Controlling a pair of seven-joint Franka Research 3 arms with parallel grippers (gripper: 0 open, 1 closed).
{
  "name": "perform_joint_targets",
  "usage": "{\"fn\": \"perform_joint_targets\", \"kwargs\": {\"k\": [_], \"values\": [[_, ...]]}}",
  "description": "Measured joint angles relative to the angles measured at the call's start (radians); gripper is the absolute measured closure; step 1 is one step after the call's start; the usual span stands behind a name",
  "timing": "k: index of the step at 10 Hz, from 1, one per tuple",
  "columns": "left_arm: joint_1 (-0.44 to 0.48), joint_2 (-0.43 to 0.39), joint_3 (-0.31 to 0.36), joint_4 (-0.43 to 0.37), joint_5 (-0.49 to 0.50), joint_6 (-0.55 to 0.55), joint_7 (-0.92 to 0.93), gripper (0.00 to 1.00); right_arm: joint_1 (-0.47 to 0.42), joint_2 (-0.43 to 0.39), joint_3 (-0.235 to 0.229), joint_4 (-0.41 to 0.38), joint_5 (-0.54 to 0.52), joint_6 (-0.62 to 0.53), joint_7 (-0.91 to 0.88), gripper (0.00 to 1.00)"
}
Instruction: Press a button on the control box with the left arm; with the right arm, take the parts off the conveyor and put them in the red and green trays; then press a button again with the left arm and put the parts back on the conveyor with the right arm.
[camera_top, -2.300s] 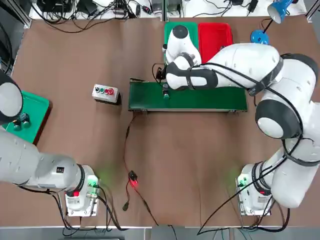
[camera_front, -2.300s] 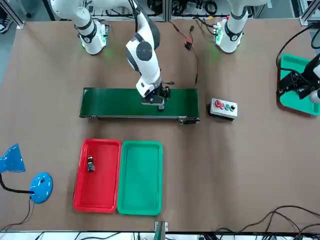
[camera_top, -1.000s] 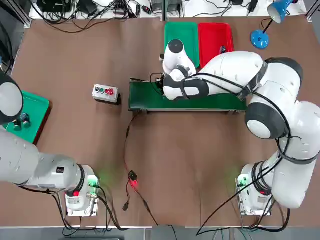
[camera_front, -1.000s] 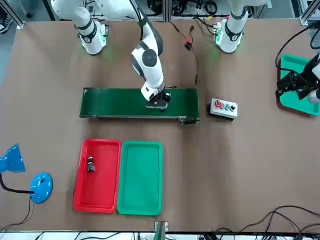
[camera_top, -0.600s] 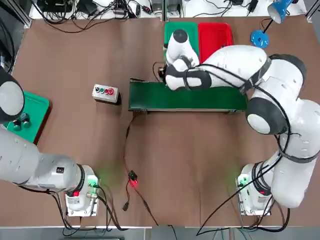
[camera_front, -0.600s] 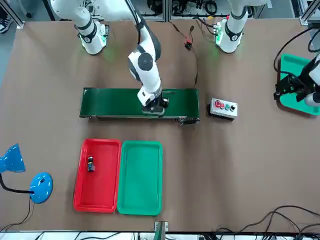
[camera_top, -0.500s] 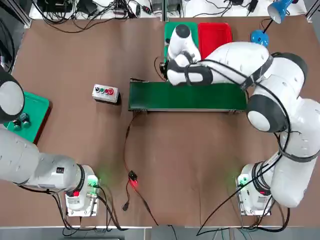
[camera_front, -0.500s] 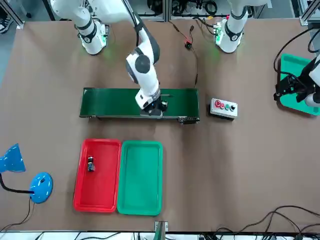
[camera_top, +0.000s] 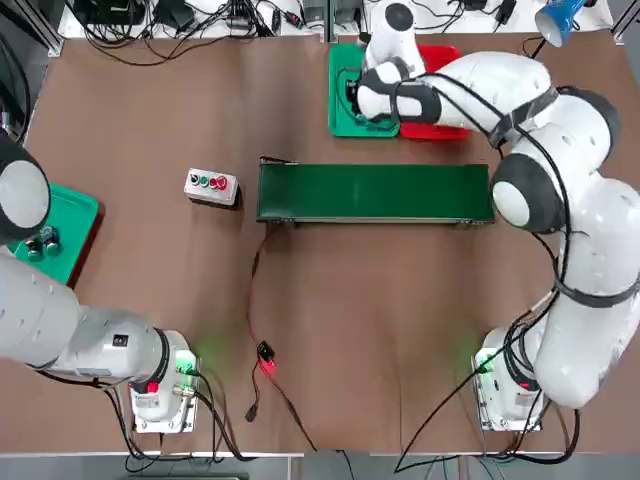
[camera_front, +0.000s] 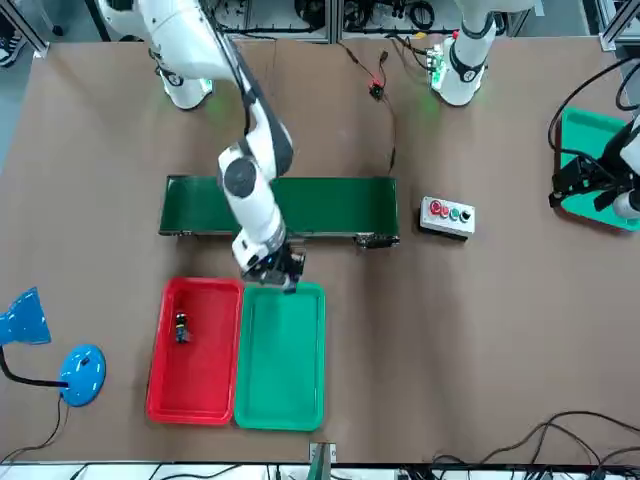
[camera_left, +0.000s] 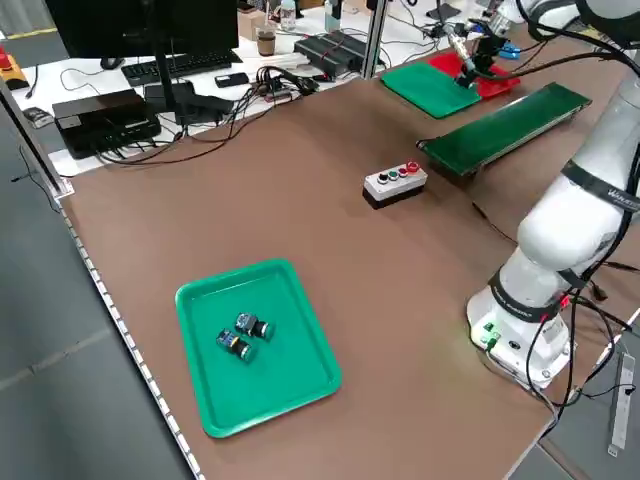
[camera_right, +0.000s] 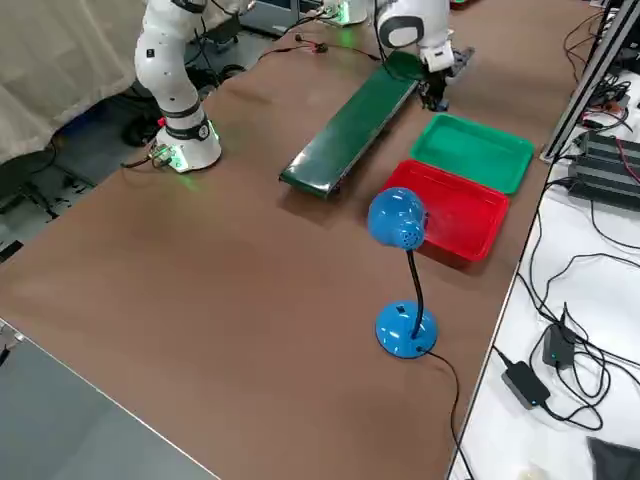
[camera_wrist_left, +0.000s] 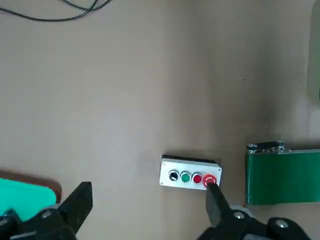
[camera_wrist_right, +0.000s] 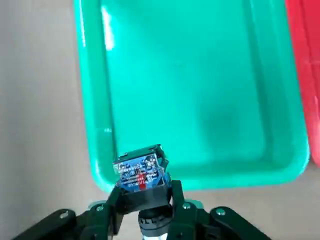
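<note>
Right wrist view is showing the right gripper (camera_wrist_right: 141, 200) clamping a small blue-topped part (camera_wrist_right: 139, 170), jaws nearly closed around it, hanging over the near rim of the green tray (camera_wrist_right: 195, 95), presumably so it drops inside. In the front view's lower left, one part (camera_front: 181, 327) is lying in the red tray (camera_front: 205, 400). The left gripper (camera_wrist_left: 145, 212), jaws spread wide and empty, is waiting near the control box (camera_wrist_left: 190, 174).

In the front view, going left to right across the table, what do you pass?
Blue lamp → red tray → right hand, shut on a part above the conveyor-side end of the green tray → control box → left hand, open, over the second green tray.
</note>
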Motion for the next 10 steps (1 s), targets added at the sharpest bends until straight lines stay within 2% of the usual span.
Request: {"fn": "perform_joint_targets", "kwargs": {"k": [2,4,6,10], "values": [[0.001,0.002,0.0,0.001,0.0,0.006,0.0,0.0,-0.047,0.074,0.0,0.076,-0.04,0.01,-0.008,0.59],[0.002,0.003,0.001,0.002,0.0,0.006,0.0,0.0,-0.082,0.132,0.0,0.116,-0.064,0.074,-0.041,0.59],[0.002,0.003,0.001,0.003,0.0,0.007,0.0,0.0,-0.093,0.167,0.0,0.122,-0.078,0.097,-0.077,0.59],[0.003,0.003,0.001,0.003,0.0,0.007,0.0,0.0,-0.114,0.179,0.0,0.122,-0.113,0.095,-0.097,0.59]]}}
